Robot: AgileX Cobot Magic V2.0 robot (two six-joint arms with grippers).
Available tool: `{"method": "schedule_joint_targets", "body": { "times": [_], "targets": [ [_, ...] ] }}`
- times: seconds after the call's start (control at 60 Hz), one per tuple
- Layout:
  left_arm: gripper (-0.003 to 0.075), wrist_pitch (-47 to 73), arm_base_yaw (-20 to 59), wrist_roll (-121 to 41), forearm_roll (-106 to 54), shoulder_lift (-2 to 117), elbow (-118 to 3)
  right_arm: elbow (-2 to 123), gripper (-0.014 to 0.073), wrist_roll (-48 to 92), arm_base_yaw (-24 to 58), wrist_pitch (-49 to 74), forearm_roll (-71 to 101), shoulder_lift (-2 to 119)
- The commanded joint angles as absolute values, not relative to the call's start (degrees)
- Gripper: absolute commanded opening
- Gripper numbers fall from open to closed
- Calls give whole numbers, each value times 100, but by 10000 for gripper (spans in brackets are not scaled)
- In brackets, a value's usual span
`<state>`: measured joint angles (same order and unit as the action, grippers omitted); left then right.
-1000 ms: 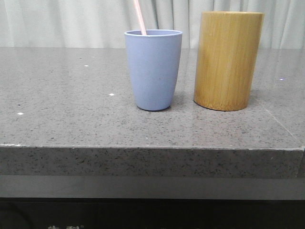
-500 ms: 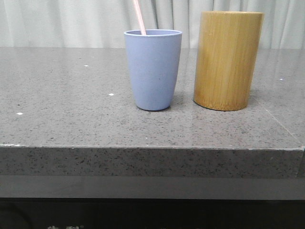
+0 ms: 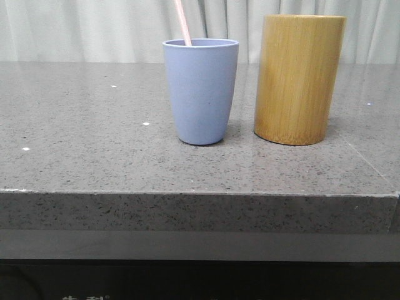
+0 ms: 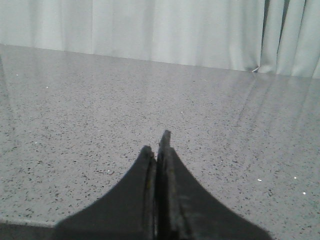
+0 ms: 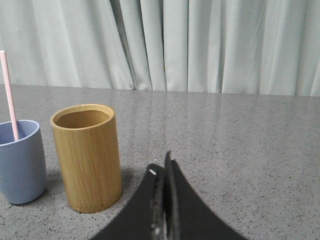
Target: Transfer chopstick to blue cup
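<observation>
The blue cup (image 3: 201, 90) stands upright on the grey stone table, just left of the bamboo cylinder (image 3: 299, 78). A pale pink chopstick (image 3: 182, 22) stands in the cup, leaning left, its upper end above the rim. In the right wrist view the cup (image 5: 19, 161), the chopstick (image 5: 9, 94) and the empty bamboo cylinder (image 5: 88, 156) show beside my right gripper (image 5: 162, 161), which is shut, empty and apart from them. My left gripper (image 4: 156, 142) is shut and empty over bare table. Neither gripper shows in the front view.
The grey speckled stone table (image 3: 94, 137) has a front edge close to the camera. Pale curtains (image 3: 94, 28) hang behind the table.
</observation>
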<state>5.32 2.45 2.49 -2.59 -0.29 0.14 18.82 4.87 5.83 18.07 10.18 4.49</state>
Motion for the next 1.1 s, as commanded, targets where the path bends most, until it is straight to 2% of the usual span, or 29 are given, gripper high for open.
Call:
{"method": "schedule_joint_targets", "body": {
  "times": [0.0,0.317,0.533,0.8,1.083],
  "targets": [
    [-19,47,222,290,-319,-160,47,2020,-122,521,543,1300,1043,519],
    [-19,47,222,290,-319,-160,47,1908,-122,521,543,1288,890,519],
    [-19,47,222,290,-319,-160,47,1010,-122,92,323,365,376,311],
    [-19,47,222,290,-319,-160,47,-129,-122,97,169,253,385,-187],
    [-19,47,222,290,-319,-160,47,-133,-122,97,169,397,385,-181]
  ]
}}
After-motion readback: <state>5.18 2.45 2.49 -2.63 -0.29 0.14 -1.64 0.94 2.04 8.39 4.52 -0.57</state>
